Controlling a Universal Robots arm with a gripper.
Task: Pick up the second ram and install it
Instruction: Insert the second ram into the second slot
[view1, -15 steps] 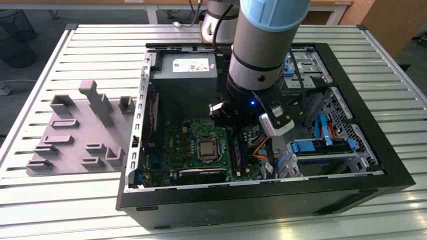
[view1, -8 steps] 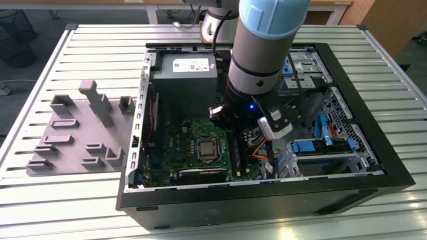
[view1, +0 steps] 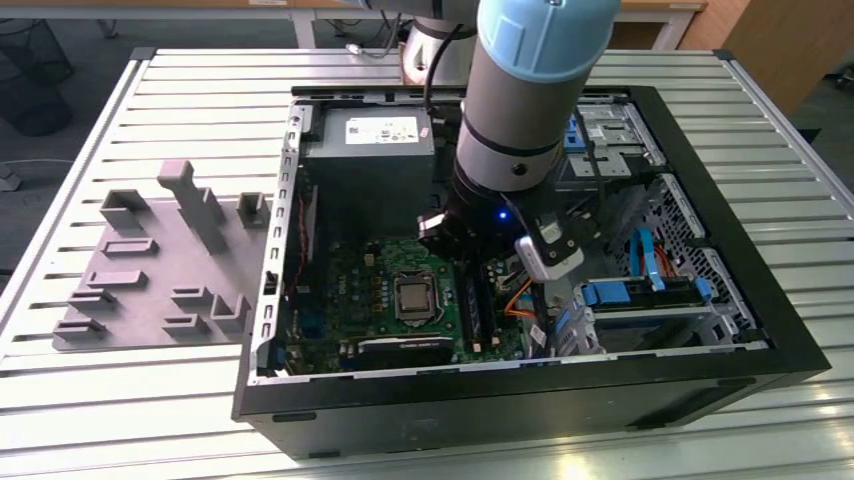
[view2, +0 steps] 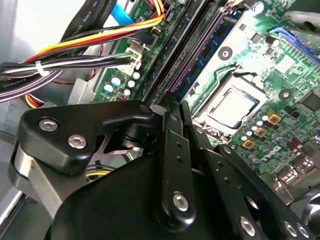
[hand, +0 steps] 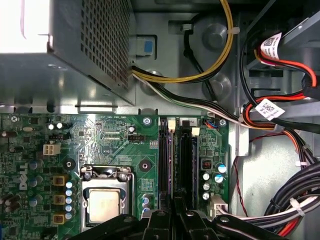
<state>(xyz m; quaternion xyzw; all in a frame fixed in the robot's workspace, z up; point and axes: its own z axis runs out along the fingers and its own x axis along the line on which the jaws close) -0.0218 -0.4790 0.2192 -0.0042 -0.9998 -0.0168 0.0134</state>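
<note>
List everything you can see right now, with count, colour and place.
computer case: one, black, open on the slatted table.
motherboard: one, green, on the case floor.
processor socket: one, silver, on the motherboard.
memory slots: long, black, beside the socket; the second ram cannot be made out.
power supply: one, grey, at the case's far end.
cable bundle: yellow, red, black, beside the board.
fixture tray: one, grey, at the exterior view's left.
gripper: one, black, over the slots.

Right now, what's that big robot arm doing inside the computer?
The robot arm is reaching down into an open computer case lying on a metal table. Its pincer sits right over the long black memory slots on the green motherboard. I can't tell whether it's gripping anything.
</note>
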